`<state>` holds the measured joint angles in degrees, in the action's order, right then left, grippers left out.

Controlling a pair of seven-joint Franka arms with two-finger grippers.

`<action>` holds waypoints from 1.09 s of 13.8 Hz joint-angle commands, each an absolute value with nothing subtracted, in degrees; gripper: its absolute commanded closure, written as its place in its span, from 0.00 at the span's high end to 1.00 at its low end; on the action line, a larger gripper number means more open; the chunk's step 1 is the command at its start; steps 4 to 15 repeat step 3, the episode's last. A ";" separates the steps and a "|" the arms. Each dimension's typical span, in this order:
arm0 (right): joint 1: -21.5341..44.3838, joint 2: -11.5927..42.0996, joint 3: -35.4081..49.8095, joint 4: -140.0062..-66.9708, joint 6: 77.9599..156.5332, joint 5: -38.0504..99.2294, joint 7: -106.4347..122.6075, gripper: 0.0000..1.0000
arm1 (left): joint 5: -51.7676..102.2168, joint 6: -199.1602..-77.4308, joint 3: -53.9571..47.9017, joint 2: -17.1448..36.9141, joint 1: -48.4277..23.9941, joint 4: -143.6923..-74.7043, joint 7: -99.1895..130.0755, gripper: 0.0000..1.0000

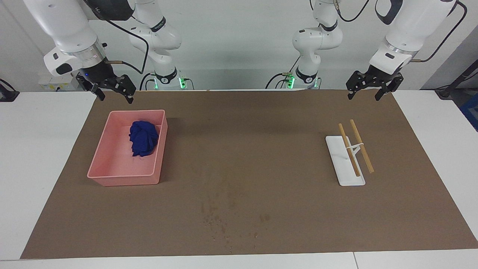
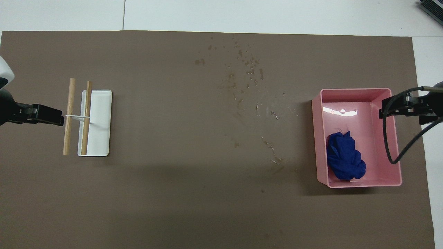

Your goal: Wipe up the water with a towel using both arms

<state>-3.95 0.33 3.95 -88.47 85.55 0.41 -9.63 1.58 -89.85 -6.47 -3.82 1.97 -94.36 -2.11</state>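
Brown mat (image 1: 261, 157) is laid over the white table (image 1: 33, 157). A pink tray (image 1: 112, 179) is set on it toward the right arm's end. The towel (image 1: 143, 139), deep blue and bunched, is seen inside the tray, in the part nearer to the robots, against the wall that faces the middle of the mat. Nothing is touching it.

The water (image 1: 224, 216) is seen as scattered darker spots and faint streaks on the mat, around the middle of the table's length and farther from the robots than the tray; in the overhead view (image 2: 249, 90) the streaks run on toward the tray.

Right gripper (image 1: 114, 96) is held in the air well above the mat at the tray's robot-side edge, jaws spread, nothing grasped. Its cable is seen looping over the tray in the overhead view.

Left gripper (image 1: 364, 95) is held over the mat's edge at the left arm's end, jaws spread, nothing grasped.

A white stand (image 1: 345, 166) with two wooden sticks (image 1: 360, 145) laid across it is placed toward the left arm's end, well apart from tray and water.
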 commanded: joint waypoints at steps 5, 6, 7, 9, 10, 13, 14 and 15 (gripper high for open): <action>-4.39 0.53 4.13 -87.98 84.73 0.26 -9.93 1.00 | 2.29 -90.26 -7.12 -4.57 2.90 -95.45 -1.93 1.00; -4.39 0.53 4.13 -87.98 84.73 0.26 -9.93 1.00 | 2.29 -90.26 -7.12 -4.57 2.90 -95.45 -1.93 1.00; -4.39 0.53 4.13 -87.98 84.73 0.26 -9.93 1.00 | 2.29 -90.26 -7.12 -4.57 2.90 -95.45 -1.93 1.00; -4.39 0.53 4.13 -87.98 84.73 0.26 -9.93 1.00 | 2.29 -90.26 -7.12 -4.57 2.90 -95.45 -1.93 1.00; -4.39 0.53 4.13 -87.98 84.73 0.26 -9.93 1.00 | 2.29 -90.26 -7.12 -4.57 2.90 -95.45 -1.93 1.00; -4.39 0.53 4.13 -87.98 84.73 0.26 -9.93 1.00 | 2.29 -90.26 -7.12 -4.57 2.90 -95.45 -1.93 1.00; -4.39 0.53 4.13 -87.98 84.73 0.26 -9.93 1.00 | 2.29 -90.26 -7.12 -4.57 2.90 -95.45 -1.93 1.00; -4.39 0.53 4.13 -87.98 84.73 0.26 -9.93 1.00 | 2.29 -90.26 -7.12 -4.57 2.90 -95.45 -1.93 1.00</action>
